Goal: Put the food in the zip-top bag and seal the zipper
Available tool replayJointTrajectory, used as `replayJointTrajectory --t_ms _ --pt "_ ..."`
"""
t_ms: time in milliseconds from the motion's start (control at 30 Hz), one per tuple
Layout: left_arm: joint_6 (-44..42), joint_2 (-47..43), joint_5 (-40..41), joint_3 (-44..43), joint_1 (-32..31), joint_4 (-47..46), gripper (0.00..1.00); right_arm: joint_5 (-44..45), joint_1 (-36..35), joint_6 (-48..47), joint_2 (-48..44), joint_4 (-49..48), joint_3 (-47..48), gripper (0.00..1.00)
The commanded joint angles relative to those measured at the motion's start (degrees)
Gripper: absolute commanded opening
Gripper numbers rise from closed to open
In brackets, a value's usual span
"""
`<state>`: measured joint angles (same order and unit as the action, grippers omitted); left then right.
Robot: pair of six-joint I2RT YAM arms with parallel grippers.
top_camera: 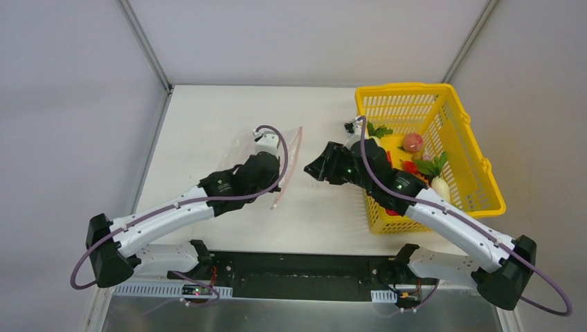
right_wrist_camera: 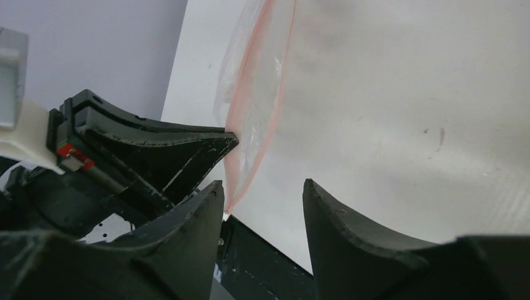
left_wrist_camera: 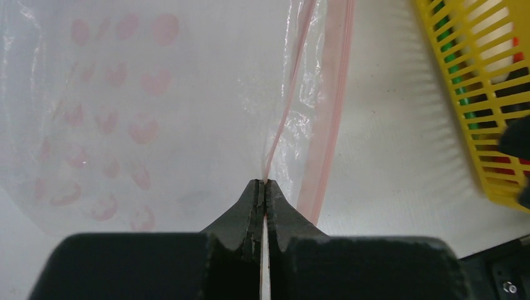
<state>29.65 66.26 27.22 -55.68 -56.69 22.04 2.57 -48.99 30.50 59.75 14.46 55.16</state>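
The clear zip-top bag (top_camera: 273, 169) with pink dots (left_wrist_camera: 119, 119) stands on edge at the table's middle, its mouth gaping. My left gripper (left_wrist_camera: 264, 182) is shut on one lip of the pink zipper (left_wrist_camera: 284, 112); the other lip (left_wrist_camera: 331, 125) hangs free beside it. Just right of the bag's mouth, my right gripper (top_camera: 313, 169) points at it, open and empty (right_wrist_camera: 262, 187), with the zipper (right_wrist_camera: 253, 119) ahead of its left finger. The food lies in the yellow basket: a white radish (top_camera: 441, 187), a red pepper (top_camera: 410, 167) and a pink fruit (top_camera: 412, 142).
The yellow slotted basket (top_camera: 477, 162) stands at the right, under my right arm's forearm, and its wall (left_wrist_camera: 484, 119) shows close to the bag. Grey walls enclose the table on the left, back and right. A black base rail (top_camera: 304, 266) runs along the near edge.
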Motion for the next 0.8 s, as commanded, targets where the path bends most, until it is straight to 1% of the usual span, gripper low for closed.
replayJointTrajectory --t_ms 0,100,233,300,333,400,467,500,533,633,667,700,767 --pt "0.8 -5.3 -3.5 1.5 -0.6 0.1 0.0 -5.6 0.1 3.7 3.9 -9.1 0.5 0.51" --pt "0.3 -7.0 -4.6 2.0 -0.6 0.8 0.0 -8.5 0.0 5.4 6.9 -13.0 0.1 0.5" --pt "-1.0 -8.1 -7.6 1.9 -0.5 0.8 0.0 -7.9 0.2 8.1 9.8 -16.9 -0.1 0.48" --pt "-1.3 -8.3 -9.6 1.6 -0.6 0.7 0.0 -7.7 0.1 8.1 11.0 -17.9 0.1 0.46" --pt "-1.1 -8.3 -10.2 1.5 -0.6 0.7 0.0 -7.1 0.2 7.9 11.6 -18.2 0.1 0.42" --pt "-1.0 -8.8 -10.5 1.9 -0.6 0.5 0.0 -5.9 0.2 7.5 13.0 -17.6 0.7 0.38" --pt "-0.9 -9.4 -9.8 1.9 -0.6 1.0 0.0 -5.8 0.3 6.9 14.2 -16.9 0.8 0.28" --pt "-0.9 -9.7 -9.3 1.9 -0.5 1.3 0.0 -5.6 0.3 7.0 14.5 -16.6 0.8 0.26" --pt "-0.9 -10.1 -8.9 1.9 -0.6 1.6 0.0 -5.7 0.3 7.0 14.8 -16.6 0.7 0.22" --pt "-1.0 -11.2 -7.6 1.7 -0.6 2.2 0.0 -6.2 0.3 7.5 15.0 -17.3 0.0 0.04" --pt "-1.0 -11.2 -7.4 1.6 -0.6 2.3 0.02 -6.3 0.3 7.7 15.0 -17.5 0.0 0.0" --pt "-1.2 -11.3 -7.3 1.4 -0.6 2.5 0.07 -6.3 0.3 8.0 15.0 -17.7 0.0 0.0" --pt "-1.4 -11.0 -7.3 0.9 -0.6 3.0 0.37 -6.5 0.2 9.2 14.9 -18.2 -0.1 0.0"
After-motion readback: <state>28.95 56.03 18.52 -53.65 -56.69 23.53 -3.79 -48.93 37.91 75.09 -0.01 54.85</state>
